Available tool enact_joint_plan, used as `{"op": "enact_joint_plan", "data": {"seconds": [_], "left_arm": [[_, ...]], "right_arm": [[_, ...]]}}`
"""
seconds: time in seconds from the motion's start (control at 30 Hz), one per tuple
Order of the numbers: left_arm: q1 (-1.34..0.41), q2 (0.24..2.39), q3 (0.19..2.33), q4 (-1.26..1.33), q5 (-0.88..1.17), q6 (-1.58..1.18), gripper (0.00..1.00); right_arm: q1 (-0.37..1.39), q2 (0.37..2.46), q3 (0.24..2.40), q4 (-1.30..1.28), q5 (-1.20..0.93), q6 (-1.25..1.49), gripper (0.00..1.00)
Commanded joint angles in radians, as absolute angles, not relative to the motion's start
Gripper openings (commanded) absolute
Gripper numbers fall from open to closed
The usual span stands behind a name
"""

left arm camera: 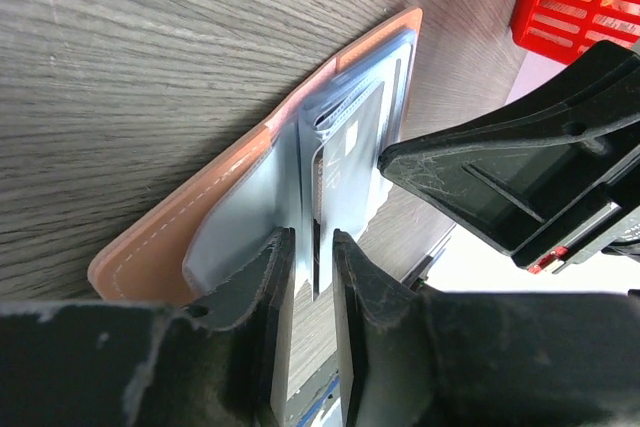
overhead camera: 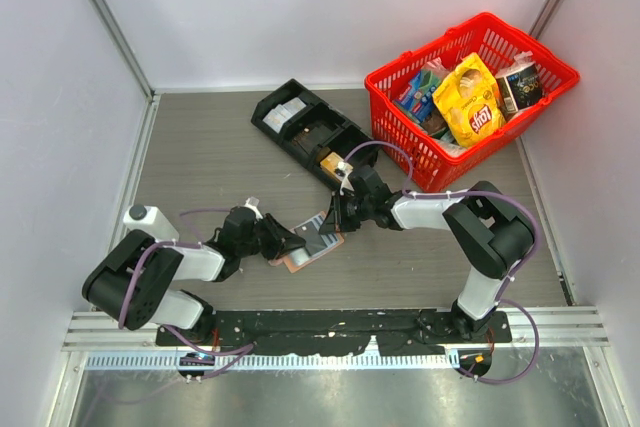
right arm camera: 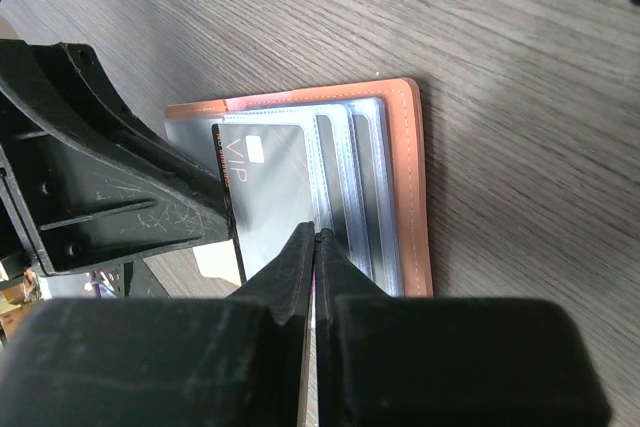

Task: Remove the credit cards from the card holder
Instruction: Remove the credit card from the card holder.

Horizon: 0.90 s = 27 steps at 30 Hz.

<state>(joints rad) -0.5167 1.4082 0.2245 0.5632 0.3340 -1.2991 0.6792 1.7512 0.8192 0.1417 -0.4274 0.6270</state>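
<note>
VIP: on dark card (right arm camera: 270, 192) in card holder (right arm camera: 414, 187) | Lay's logo, upside down: on yellow bag (overhead camera: 468, 99)

card holder (overhead camera: 310, 251) on table (overhead camera: 200, 167), near centre | left gripper (overhead camera: 288, 244) at its left edge | right gripper (overhead camera: 336, 224) at its right, on card (right arm camera: 268, 185) | tray (overhead camera: 305, 129) behind | basket (overhead camera: 440, 162) far right, packets (overhead camera: 470, 102) inside
</note>
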Motion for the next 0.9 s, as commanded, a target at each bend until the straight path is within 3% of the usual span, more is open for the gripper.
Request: {"op": "enact_joint_plan", "data": {"seconds": [0.0,0.87], "left_arm": [[-0.518,1.382,0.213,0.581,0.331,-1.290,0.26],[-0.519,1.358,0.204,0.698,0.359,-1.339,0.16]], "right_arm": [[0.669,1.761,0.781,0.058,-0.341,0.584,0.04],[0.669,1.764,0.784,0.060,-0.345,0.586,0.04]]}}
